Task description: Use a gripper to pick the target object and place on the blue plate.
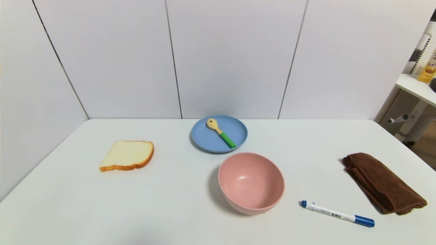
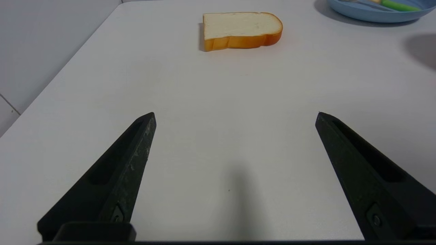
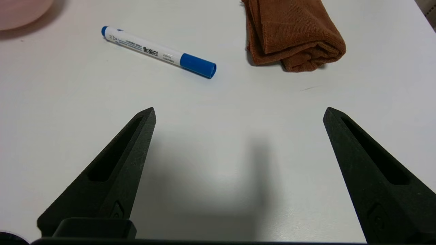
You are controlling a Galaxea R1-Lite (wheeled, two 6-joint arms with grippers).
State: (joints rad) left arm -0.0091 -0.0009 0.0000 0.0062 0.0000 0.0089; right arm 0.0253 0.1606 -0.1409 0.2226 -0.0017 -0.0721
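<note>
The toy spoon [image 1: 220, 132], with its pale yellow head and green handle, lies inside the blue plate [image 1: 204, 143] at the back middle of the table. The left wrist view catches the plate's rim [image 2: 361, 15] and the green handle [image 2: 398, 5] far off. My left gripper [image 2: 235, 115] stands open over bare table near the front left, well short of the bread. My right gripper [image 3: 239, 110] is open too, over bare table at the front right, a little short of the pen. Neither gripper shows in the head view, and nothing is between the fingers of either.
A pink bowl [image 1: 251, 182] stands just in front of the plate. A bread slice [image 1: 127, 155] [image 2: 242, 30] lies at the left. A white-and-blue marker pen [image 1: 337, 213] [image 3: 158, 52] and a folded brown cloth [image 1: 381, 182] [image 3: 293, 32] lie at the right.
</note>
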